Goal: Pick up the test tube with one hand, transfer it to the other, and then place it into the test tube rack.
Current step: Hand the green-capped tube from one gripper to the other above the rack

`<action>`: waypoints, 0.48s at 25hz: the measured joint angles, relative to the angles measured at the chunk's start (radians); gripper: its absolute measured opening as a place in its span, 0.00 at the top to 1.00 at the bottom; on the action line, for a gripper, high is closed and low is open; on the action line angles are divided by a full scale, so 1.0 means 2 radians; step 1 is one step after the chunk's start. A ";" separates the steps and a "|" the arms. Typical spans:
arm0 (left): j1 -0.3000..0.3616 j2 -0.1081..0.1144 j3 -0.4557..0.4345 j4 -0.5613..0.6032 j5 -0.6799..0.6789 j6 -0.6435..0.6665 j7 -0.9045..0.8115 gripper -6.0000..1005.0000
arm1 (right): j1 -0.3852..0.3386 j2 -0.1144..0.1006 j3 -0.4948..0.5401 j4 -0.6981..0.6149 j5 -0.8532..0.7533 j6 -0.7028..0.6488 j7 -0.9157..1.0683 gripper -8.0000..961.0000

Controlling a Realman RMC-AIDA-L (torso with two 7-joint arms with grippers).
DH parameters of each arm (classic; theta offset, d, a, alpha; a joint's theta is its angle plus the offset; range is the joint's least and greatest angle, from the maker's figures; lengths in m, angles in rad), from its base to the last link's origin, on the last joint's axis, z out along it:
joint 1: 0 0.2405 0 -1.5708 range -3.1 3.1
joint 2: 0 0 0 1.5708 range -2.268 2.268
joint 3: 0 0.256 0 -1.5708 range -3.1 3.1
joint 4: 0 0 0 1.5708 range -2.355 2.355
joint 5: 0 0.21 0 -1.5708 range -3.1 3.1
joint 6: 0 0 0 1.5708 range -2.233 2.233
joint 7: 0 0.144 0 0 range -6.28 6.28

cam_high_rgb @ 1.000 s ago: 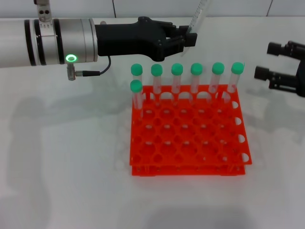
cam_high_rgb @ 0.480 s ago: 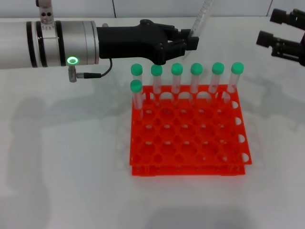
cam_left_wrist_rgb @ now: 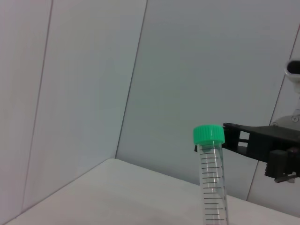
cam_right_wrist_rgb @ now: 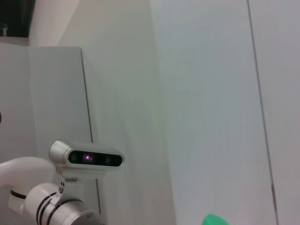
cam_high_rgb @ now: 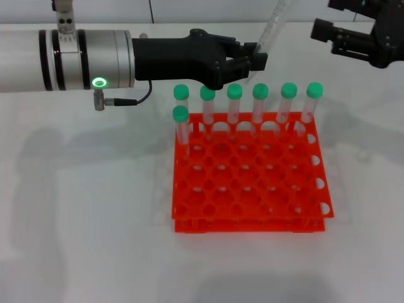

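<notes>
My left gripper (cam_high_rgb: 254, 59), black on the silver arm with the green light, is shut on the lower end of the test tube (cam_high_rgb: 276, 24). It holds the tube upright and tilted, above the back of the rack. The tube's top runs off the top of the head view. The left wrist view shows its green cap (cam_left_wrist_rgb: 209, 135) and printed graduations. My right gripper (cam_high_rgb: 329, 20) is open at the upper right, level with the tube and a short way from it; it also shows in the left wrist view (cam_left_wrist_rgb: 243, 140). The orange-red test tube rack (cam_high_rgb: 249, 189) stands on the table below.
Several green-capped tubes (cam_high_rgb: 260, 104) stand in the rack's back row, and one more (cam_high_rgb: 181, 126) stands at the left of the second row. The other holes are empty. The white table (cam_high_rgb: 82, 208) spreads around the rack. A grey wall stands behind.
My right gripper has risen and moved left toward the held tube. My left gripper has shifted slightly right and toward the rack with the tube still in it.
</notes>
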 joint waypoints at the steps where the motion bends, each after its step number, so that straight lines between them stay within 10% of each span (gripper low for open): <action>1: 0.001 0.000 0.001 0.000 0.000 0.000 0.000 0.76 | 0.001 0.000 -0.007 0.000 0.003 0.004 0.000 0.22; 12: 0.005 -0.002 0.011 -0.006 -0.002 0.000 0.009 0.76 | 0.004 0.000 -0.026 0.003 0.018 0.014 0.000 0.22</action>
